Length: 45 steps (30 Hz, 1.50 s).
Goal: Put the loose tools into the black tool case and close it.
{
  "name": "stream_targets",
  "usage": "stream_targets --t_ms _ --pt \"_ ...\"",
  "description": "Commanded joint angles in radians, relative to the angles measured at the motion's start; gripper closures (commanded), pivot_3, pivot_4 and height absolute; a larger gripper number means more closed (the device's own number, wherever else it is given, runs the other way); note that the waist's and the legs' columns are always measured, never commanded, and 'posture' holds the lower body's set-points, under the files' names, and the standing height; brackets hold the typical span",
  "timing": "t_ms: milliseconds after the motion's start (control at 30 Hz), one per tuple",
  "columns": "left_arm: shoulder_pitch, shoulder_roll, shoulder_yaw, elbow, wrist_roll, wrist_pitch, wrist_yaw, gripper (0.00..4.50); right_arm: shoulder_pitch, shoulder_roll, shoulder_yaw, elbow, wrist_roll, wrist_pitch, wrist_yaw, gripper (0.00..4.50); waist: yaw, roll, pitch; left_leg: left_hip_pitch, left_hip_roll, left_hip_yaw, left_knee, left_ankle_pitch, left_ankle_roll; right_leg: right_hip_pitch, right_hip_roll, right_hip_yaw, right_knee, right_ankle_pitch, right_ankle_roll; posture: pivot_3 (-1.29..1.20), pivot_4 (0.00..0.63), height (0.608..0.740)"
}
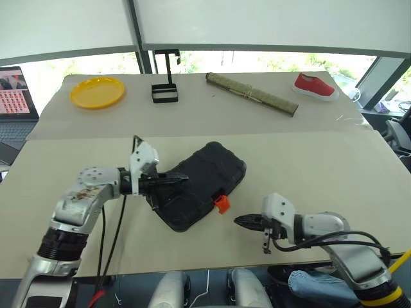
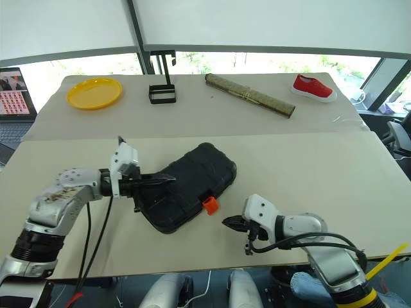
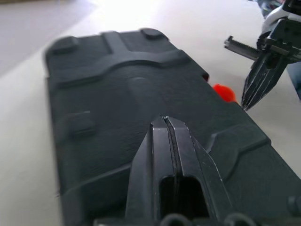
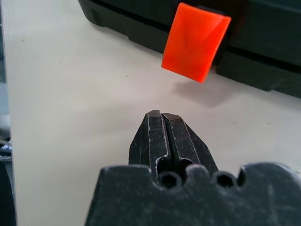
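Beige laminate counter (image 1: 334,186) carries everything; nothing loose lies on the near half, so I judge the tools already stowed.

Black textured plastic clamshell tool case (image 1: 205,176) lies flat and diagonal at the counter's middle, lid down on base, between the two arms. Lid looks seated but I can't tell if it's locked: the small orange latch tab (image 4: 195,41) on the near long edge sticks out and casts a shadow on the counter, so it reads as flipped out, not snapped home.

Left gripper (image 1: 181,179), fingers (image 3: 165,136) pressed together and holding nothing, hovers over or rests on the lid's left part, pointing across it. Contact can't be confirmed. Likely purpose: hold the lid down so the case doesn't slide or spring while the latch gets pushed.

Right gripper (image 1: 239,221), fingers (image 4: 162,134) likewise closed and empty, sits low over the counter just beside the latch, tip aimed at it, not touching. Closed tip makes a stiff poker for pressing the tab in.

Far half of the counter, well apart: rolled bamboo mat (image 1: 250,94), yellow round plate (image 1: 97,92), red canvas shoe (image 1: 315,86), small black wire stand (image 1: 165,92). Not part of this job.

Remaining step as I see it: press the latch shut. Risk: pushing sideways skids the case rather than seating the tab.
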Motion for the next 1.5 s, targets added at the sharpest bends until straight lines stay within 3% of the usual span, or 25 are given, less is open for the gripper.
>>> stream_targets --t_ms 33,600,967,1300,1500 --pt "-0.026 -0.02 -0.015 0.031 0.043 -0.034 0.022 4.47 -0.026 0.04 0.019 0.003 -0.039 -0.002 -0.056 4.5 0.002 0.0 0.0 0.0 0.0 0.0 0.0 0.0 0.0 0.0 0.0 0.0 0.0 0.0 0.0 0.0 0.15 0.74" --pt "-0.009 -0.035 -0.029 0.114 0.096 -0.095 0.019 4.47 -0.041 0.175 0.02 0.081 -0.076 -0.102 -0.14 4.5 -0.005 0.0 0.0 0.004 0.0 0.001 0.0 0.0 0.0 0.003 0.001 0.001 0.001 0.0 0.0 0.0 0.15 0.74" --pt "-0.012 -0.041 -0.034 0.111 0.101 -0.074 0.02 4.47 -0.114 0.178 0.048 0.013 -0.047 0.051 -0.119 4.5 -0.014 0.0 0.0 0.005 0.0 0.001 -0.001 0.0 0.0 0.003 0.001 0.002 0.002 0.0 0.0 0.0 0.15 0.74" --pt "-0.011 -0.052 -0.048 0.076 0.099 -0.033 0.033 4.47 -0.192 0.164 0.103 0.078 -0.101 0.136 -0.117 4.5 -0.015 0.0 0.0 0.005 0.0 0.001 -0.001 0.0 0.0 0.003 0.001 0.003 0.002 0.0 0.0 0.0 0.15 0.74" --pt "-0.016 -0.052 -0.053 0.068 0.1 -0.017 0.038 4.47 -0.141 0.111 0.043 0.035 -0.066 0.122 -0.093 4.5 -0.013 0.0 0.0 0.005 0.0 0.001 -0.001 0.0 0.0 0.003 0.0 0.003 0.002 0.0 0.0 0.0 0.15 0.74"
